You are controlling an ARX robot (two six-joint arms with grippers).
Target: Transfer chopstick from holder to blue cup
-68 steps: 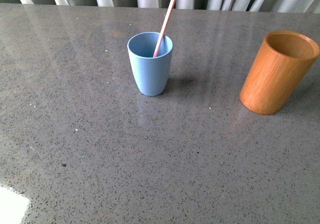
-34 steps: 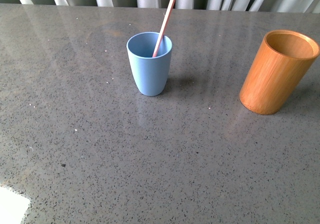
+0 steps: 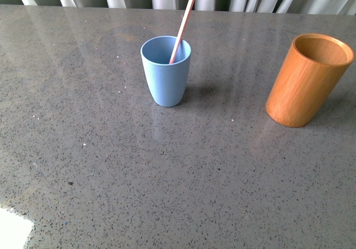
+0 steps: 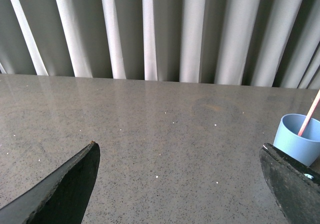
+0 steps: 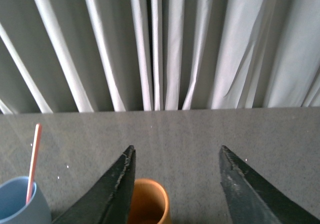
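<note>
Chopstick [image 3: 182, 28] stands tilted inside the blue cup [image 3: 166, 71], leaning on its rim, and we see the holder [image 3: 306, 80] empty, well apart on the bench [image 3: 167, 171]. We judge the transfer done. Our left end effector [image 4: 180, 184] gapes wide and right end effector [image 5: 175, 181] is about half open, both holding nothing.

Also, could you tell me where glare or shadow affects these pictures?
Front view: curtain streaks reflect on the table, a blown-out white patch sits bottom left, and soft shadows fall right of the blue cup and holder. Both wrist views: the fingers show as dark silhouettes.
</note>
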